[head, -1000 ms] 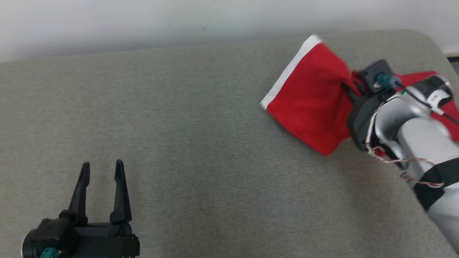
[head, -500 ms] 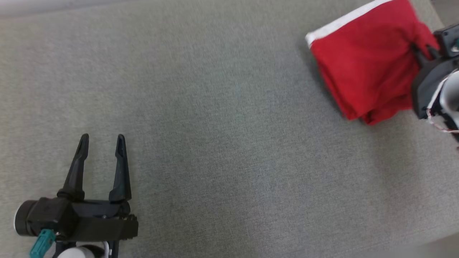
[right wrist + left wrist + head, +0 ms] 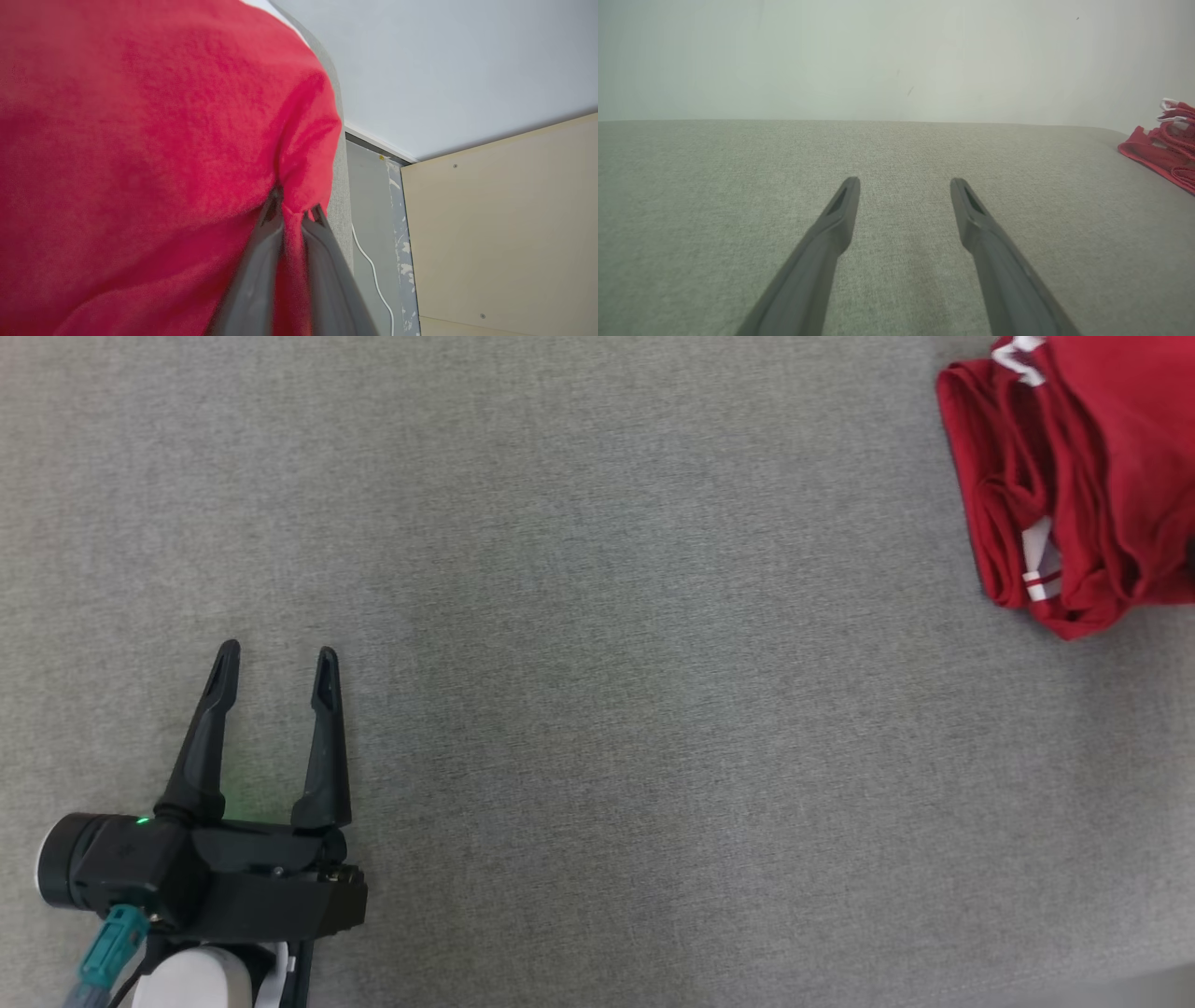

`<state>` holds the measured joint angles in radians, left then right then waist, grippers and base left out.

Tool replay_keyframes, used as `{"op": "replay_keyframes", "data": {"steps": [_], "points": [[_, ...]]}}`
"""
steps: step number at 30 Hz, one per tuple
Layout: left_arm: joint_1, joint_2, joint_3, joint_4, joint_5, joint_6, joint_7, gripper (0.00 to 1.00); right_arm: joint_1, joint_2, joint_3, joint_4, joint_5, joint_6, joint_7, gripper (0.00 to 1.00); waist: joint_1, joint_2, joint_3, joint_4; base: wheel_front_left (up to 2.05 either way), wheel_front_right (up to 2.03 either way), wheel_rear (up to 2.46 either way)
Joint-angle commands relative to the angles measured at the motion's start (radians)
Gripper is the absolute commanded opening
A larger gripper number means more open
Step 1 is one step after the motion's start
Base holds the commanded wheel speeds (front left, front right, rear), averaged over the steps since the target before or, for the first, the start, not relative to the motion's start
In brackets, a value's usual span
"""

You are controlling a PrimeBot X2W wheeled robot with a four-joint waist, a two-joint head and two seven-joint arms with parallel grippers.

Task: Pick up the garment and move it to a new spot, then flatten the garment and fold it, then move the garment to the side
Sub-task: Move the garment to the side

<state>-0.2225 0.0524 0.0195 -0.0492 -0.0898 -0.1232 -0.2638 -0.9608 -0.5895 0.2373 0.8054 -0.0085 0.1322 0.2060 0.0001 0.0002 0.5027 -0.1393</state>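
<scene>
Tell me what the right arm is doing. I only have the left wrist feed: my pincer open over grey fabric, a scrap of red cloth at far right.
Observer: The right pincer is shut on the red garment, with a fold of cloth pinched between its fingers.
Operator: Flat or bunched?
Observer: Bunched. The head view shows it gathered in loose folds at the upper right, with white trim showing among them.
Operator: What's past it on that side?
Observer: In the right wrist view the grey table ends at a rounded edge. Beyond that are a white cable and a beige panel.
</scene>
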Motion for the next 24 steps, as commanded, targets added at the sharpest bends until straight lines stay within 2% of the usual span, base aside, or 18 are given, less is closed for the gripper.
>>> {"op": "replay_keyframes", "data": {"steps": [1, 2, 9, 13, 16, 17, 21, 24], "points": [[-0.012, 0.003, -0.001, 0.002, 0.006, -0.001, 0.0, 1.0, 0.015, 0.007, -0.023, 0.012, -0.028, -0.003, -0.008, 0.83, -0.0001, -0.0002, -0.002, 0.011, 0.0, 0.0, 0.0], [-0.011, 0.003, -0.001, 0.005, 0.005, -0.002, 0.0, 1.0, 0.02, 0.012, -0.04, 0.016, -0.045, -0.003, -0.018, 1.0, -0.0001, -0.0002, -0.008, 0.013, 0.0, 0.0, 0.0], [0.024, 0.001, -0.009, 0.028, -0.009, -0.005, 0.0, 1.0, 0.106, 0.078, -0.188, 0.02, -0.067, -0.003, -0.119, 1.0, -0.0001, -0.0002, -0.104, 0.034, 0.0, 0.0, 0.0], [0.059, -0.001, 0.002, 0.037, -0.021, 0.005, 0.0, 1.0, 0.183, 0.14, -0.28, -0.027, -0.013, -0.003, -0.215, 1.0, -0.0001, -0.0002, -0.178, 0.04, 0.0, 0.0, 0.0], [0.092, -0.001, 0.017, 0.038, -0.049, 0.018, 0.0, 1.0, 0.262, 0.21, -0.332, -0.085, 0.05, -0.003, -0.277, 1.0, -0.0001, -0.0002, -0.236, 0.041, 0.0, 0.0, 0.0], [0.092, -0.001, 0.017, 0.038, -0.049, 0.018, 0.0, 1.0, 0.262, 0.21, -0.332, -0.085, 0.05, -0.003, -0.277, 1.0, -0.0001, -0.0002, -0.236, 0.041, 0.0, 0.0, 0.0], [0.14, -0.002, 0.035, 0.039, -0.075, 0.034, 0.0, 1.0, 0.352, 0.289, -0.349, -0.181, 0.147, -0.003, -0.301, 1.0, -0.0001, -0.0002, -0.295, 0.039, 0.0, 0.0, 0.0], [0.167, -0.002, 0.032, 0.046, -0.098, 0.042, 0.0, 1.0, 0.435, 0.325, -0.321, -0.266, 0.195, -0.003, -0.317, 1.0, -0.0001, -0.0002, -0.333, 0.05, 0.0, 0.0, 0.0]]}}
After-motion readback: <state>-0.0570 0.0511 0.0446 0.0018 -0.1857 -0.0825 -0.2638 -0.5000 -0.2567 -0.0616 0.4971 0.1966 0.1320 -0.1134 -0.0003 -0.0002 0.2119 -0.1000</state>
